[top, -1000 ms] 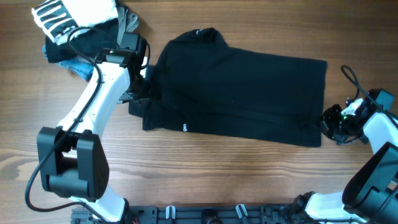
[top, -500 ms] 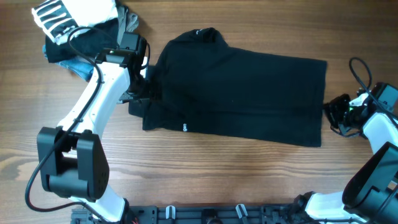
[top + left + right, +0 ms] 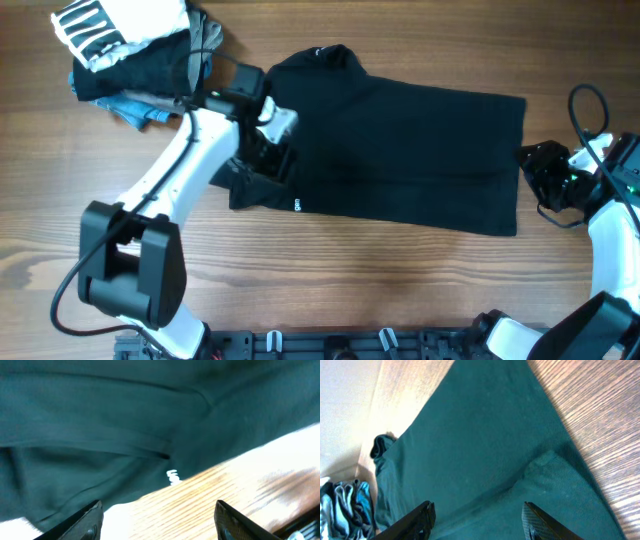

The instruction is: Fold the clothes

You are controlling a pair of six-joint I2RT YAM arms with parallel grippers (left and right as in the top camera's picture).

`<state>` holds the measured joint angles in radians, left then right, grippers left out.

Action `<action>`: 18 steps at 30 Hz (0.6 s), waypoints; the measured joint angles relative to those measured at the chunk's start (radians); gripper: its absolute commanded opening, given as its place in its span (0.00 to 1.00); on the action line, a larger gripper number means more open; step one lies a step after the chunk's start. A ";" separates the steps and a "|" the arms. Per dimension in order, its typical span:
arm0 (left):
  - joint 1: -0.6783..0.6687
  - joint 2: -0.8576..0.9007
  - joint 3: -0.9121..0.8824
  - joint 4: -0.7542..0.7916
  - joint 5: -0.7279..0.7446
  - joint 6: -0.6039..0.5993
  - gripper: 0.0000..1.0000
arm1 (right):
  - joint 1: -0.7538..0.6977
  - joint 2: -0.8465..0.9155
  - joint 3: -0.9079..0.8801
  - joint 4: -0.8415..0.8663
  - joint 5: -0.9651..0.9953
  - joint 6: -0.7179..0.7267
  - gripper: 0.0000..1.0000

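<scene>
- Wooden counter (image 3: 400, 290) fills the scene, with a pile of striped, grey and blue garments (image 3: 120, 40) heaped at one corner.
- Just beside that pile a black T-shirt (image 3: 400, 150) stretches away across the middle of the counter, collar end nearest the pile and hem farthest from it.
- It looks about midway to me: the shirt lies flat as a long, fairly tidy band, but no end-to-end fold shows yet.
- The fabric is soft and plain, bunched at the end near the pile, with a tiny white label mark (image 3: 298, 205) on its edge.
- The left claw (image 3: 157, 522) hovers over the shirt's end nearest the pile, partly open and gripping nothing.
- The right claw (image 3: 480, 522) sits at the end farthest from the pile, also partly open and empty.
</scene>
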<state>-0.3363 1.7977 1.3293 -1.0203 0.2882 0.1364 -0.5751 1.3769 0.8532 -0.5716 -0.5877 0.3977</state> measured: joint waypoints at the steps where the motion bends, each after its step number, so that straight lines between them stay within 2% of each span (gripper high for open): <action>1: -0.022 -0.003 -0.027 0.047 -0.003 0.010 0.67 | 0.000 -0.001 0.000 -0.020 0.000 -0.004 0.61; 4: -0.079 -0.003 -0.101 0.122 -0.010 0.025 0.67 | 0.000 -0.001 0.000 -0.058 0.001 -0.010 0.61; 8: -0.087 0.005 -0.169 0.202 -0.014 0.029 0.43 | 0.000 -0.001 0.000 -0.064 0.001 -0.011 0.61; 15: -0.087 0.037 -0.198 0.307 -0.021 0.035 0.46 | 0.000 -0.001 0.000 -0.084 0.001 -0.011 0.61; 18: -0.087 0.039 -0.198 0.332 -0.022 0.035 0.50 | 0.000 -0.001 0.000 -0.101 0.001 -0.011 0.61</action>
<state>-0.4236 1.8370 1.1316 -0.6880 0.2665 0.1711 -0.5751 1.3762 0.8532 -0.6724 -0.5869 0.3870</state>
